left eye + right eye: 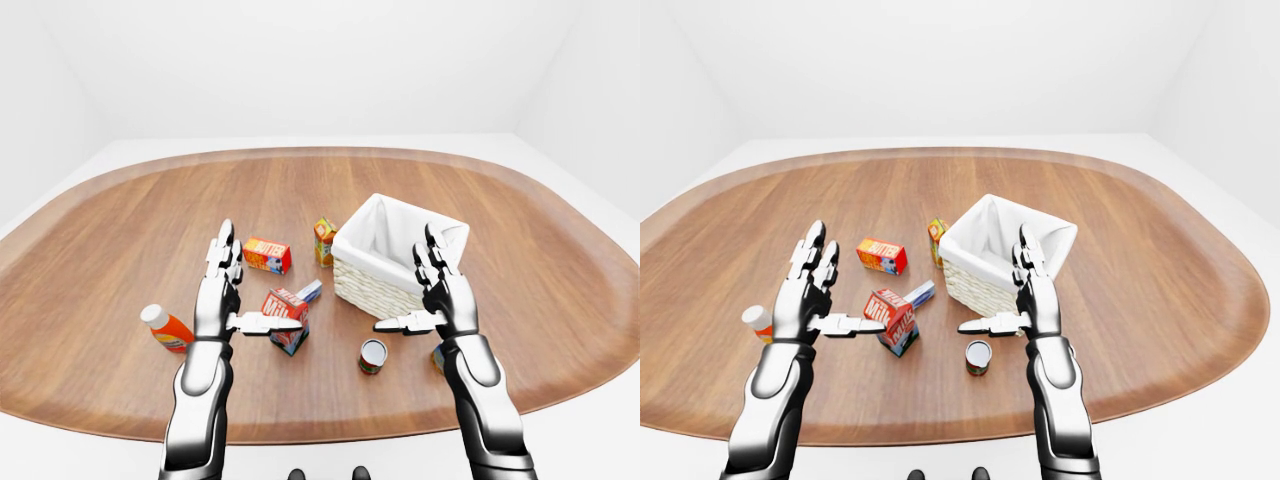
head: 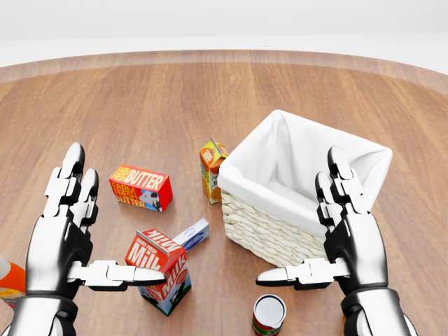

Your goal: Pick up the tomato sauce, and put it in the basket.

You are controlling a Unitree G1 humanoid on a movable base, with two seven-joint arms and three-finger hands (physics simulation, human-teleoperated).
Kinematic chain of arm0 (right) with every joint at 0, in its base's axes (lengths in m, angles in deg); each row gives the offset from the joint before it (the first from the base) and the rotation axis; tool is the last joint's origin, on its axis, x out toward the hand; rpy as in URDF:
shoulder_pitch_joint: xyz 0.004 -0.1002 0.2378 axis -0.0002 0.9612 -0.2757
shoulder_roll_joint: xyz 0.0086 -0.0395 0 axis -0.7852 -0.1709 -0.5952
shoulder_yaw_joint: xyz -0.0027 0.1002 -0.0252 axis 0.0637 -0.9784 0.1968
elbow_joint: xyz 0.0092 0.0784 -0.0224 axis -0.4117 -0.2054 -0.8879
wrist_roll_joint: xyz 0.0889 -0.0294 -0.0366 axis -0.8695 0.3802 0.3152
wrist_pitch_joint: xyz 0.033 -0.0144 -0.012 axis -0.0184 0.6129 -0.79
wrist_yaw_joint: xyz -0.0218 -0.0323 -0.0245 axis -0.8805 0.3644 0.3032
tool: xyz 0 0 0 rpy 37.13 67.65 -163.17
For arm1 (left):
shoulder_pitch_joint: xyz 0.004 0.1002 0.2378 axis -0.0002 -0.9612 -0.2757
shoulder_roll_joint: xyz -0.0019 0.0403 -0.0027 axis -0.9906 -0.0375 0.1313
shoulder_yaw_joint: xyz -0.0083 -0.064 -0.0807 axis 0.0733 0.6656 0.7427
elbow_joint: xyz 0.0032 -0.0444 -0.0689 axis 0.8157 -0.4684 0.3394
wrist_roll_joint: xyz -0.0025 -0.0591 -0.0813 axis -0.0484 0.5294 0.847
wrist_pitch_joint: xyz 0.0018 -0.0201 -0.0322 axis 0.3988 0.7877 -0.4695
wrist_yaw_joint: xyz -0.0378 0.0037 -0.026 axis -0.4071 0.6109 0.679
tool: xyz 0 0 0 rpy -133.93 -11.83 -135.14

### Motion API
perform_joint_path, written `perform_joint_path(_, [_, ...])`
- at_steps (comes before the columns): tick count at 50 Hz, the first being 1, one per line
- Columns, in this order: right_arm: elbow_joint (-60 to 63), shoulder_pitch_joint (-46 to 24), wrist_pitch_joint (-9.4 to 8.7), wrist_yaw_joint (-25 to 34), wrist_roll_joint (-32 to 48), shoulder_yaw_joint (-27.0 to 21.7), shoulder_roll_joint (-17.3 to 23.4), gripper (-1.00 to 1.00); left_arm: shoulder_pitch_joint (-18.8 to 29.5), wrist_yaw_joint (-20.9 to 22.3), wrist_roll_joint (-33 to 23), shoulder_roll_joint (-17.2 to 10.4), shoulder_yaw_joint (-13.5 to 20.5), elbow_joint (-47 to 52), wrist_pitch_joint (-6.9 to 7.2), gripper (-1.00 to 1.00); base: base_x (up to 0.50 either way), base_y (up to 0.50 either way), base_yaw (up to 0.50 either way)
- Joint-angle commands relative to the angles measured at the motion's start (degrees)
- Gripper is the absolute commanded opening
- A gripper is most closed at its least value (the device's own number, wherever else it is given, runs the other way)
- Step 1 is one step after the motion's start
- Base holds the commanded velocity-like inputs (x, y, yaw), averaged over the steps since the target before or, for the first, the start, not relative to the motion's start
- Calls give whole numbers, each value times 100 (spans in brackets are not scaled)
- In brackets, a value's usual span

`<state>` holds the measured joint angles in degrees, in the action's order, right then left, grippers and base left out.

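The tomato sauce can, red and green with a silver top, stands upright on the wooden table at the bottom of the head view, just below the basket. The wicker basket has a white cloth lining and looks empty. My left hand is open, raised above the table over the milk carton, left of the can. My right hand is open, raised in front of the basket's right part, above and right of the can. Neither hand touches anything.
A milk carton lies under my left thumb, and a small blue-white box lies beyond the carton. A butter box and an orange carton sit left of the basket. An orange bottle lies at the left. A small item is half hidden behind my right wrist.
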<state>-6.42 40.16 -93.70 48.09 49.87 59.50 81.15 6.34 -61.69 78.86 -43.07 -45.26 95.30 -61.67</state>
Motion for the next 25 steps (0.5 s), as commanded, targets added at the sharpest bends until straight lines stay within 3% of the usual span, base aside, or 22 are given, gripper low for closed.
perform_joint_path(1, [12,33,0,-16,18,24,-7,100,-23,0,-8,4,-12,11,0,100,0,0,0])
perform_joint_path(25, [120,561,0,344,116,124,-9,100,-30,0,7,4,-7,25,0,100,0,0,0])
